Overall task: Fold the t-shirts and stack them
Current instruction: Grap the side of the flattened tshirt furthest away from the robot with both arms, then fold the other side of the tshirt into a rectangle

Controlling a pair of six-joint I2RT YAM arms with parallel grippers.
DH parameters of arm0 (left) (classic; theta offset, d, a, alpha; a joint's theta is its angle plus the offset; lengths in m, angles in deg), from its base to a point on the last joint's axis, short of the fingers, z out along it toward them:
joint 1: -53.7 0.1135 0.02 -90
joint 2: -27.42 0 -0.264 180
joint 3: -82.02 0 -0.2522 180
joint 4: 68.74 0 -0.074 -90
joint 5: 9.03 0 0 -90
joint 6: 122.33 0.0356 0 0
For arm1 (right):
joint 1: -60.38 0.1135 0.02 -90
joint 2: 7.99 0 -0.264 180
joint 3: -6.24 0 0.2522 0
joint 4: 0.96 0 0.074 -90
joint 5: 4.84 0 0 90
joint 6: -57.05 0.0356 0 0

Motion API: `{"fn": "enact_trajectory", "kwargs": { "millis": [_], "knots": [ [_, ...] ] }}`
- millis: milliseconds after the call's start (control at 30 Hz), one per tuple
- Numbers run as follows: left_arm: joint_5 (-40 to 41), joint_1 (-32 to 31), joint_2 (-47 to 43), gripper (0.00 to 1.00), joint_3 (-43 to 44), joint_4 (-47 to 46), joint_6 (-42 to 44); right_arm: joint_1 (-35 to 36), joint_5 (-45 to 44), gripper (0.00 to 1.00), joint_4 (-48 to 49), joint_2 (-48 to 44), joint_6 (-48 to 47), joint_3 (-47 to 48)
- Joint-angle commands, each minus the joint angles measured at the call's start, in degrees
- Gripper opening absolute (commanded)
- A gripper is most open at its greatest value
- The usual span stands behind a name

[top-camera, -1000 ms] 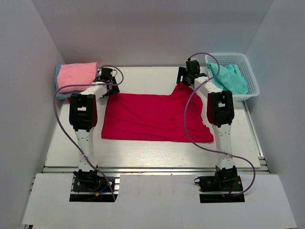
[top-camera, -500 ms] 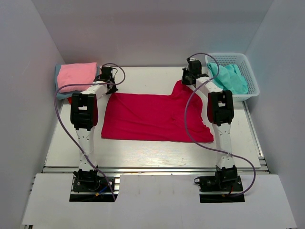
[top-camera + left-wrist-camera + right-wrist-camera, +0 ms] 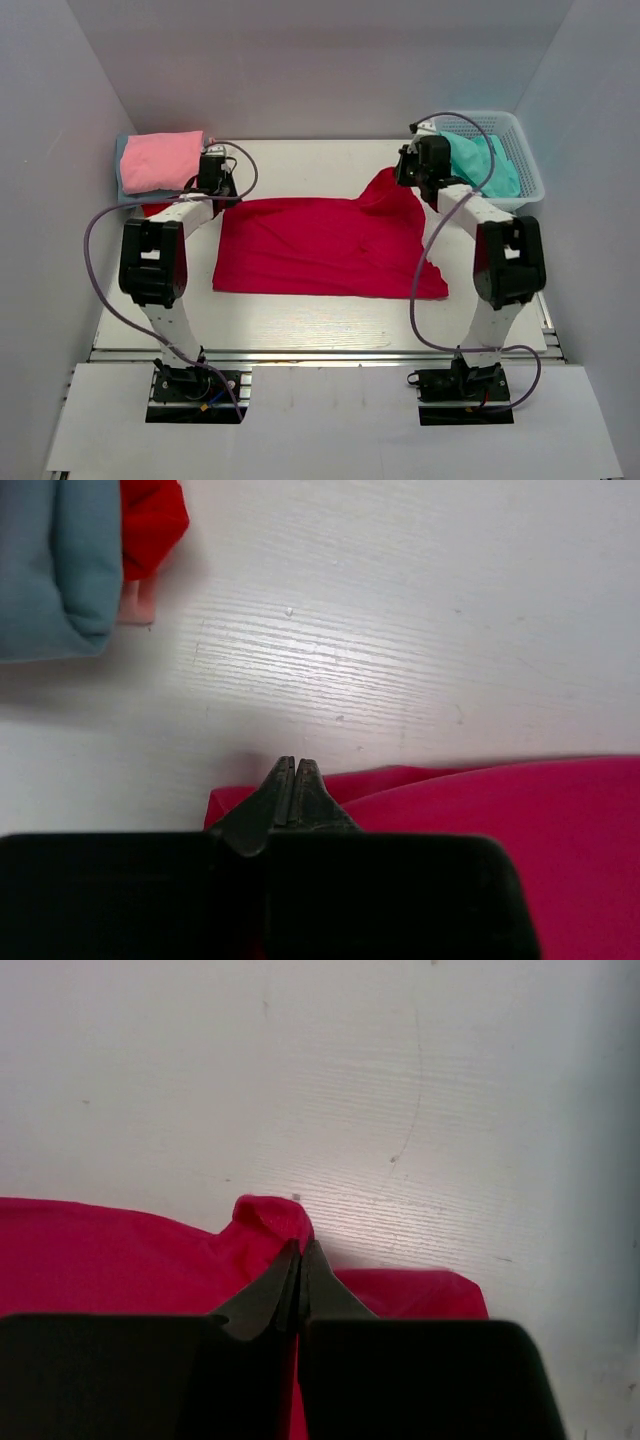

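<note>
A crimson t-shirt [image 3: 330, 245] lies spread across the middle of the table. My left gripper [image 3: 215, 192] is shut on its far left corner; in the left wrist view the closed gripper [image 3: 295, 767] sits on the cloth edge [image 3: 500, 810]. My right gripper [image 3: 400, 180] is shut on the far right corner, which rises in a peak. In the right wrist view a fold of the crimson cloth [image 3: 265, 1215] pokes out at the gripper's [image 3: 301, 1250] closed tips. A folded pink t-shirt [image 3: 160, 160] tops a grey-blue one [image 3: 55, 570] at the far left, with red cloth [image 3: 150, 520] beside them.
A white mesh basket [image 3: 530, 170] stands at the far right with a teal t-shirt [image 3: 480, 165] in it. Grey walls close in the table on three sides. Purple cables loop from both arms.
Both grippers have gone from open to shut on the crimson shirt's far corners. Both arms' elbows have swung outward, and the far left corner is drawn towards the left gripper.
</note>
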Motion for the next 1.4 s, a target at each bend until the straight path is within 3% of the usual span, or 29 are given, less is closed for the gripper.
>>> {"fn": "enact_trajectory", "kwargs": {
  "millis": [0, 267, 633, 1067, 1233, 1300, 1367],
  "knots": [
    [-0.6, -0.5, -7.8, 0.00, -4.3, -4.9, 0.4, 0.2, 1.2, 0.00, 6.0, -8.5, -1.1, -6.8],
    [0.5, -1.0, -19.5, 0.00, -16.9, -7.1, -1.3, 0.0, -4.9, 0.00, 4.0, -24.2, 0.6, -23.8],
    [3.8, -1.0, -28.7, 0.00, -25.7, -5.1, -3.9, 0.1, -6.3, 0.00, -0.6, -38.4, 2.9, -35.5],
    [5.6, -1.0, -27.0, 0.00, -25.8, -0.9, -5.8, 0.2, -5.6, 0.00, -7.7, -46.1, 6.2, -40.4],
    [8.1, 0.2, -25.7, 0.00, -27.7, 1.3, -10.9, 0.3, -2.7, 0.00, -3.7, -46.6, 12.1, -49.2],
    [10.3, 0.2, -24.0, 0.05, -27.2, 5.3, -15.2, 0.0, -4.6, 0.08, -3.6, -46.8, 15.4, -51.5],
    [11.4, 0.2, -23.4, 0.08, -27.2, 8.4, -19.0, 0.0, -6.4, 0.30, -8.3, -47.6, 17.9, -52.3]
  ]
}}
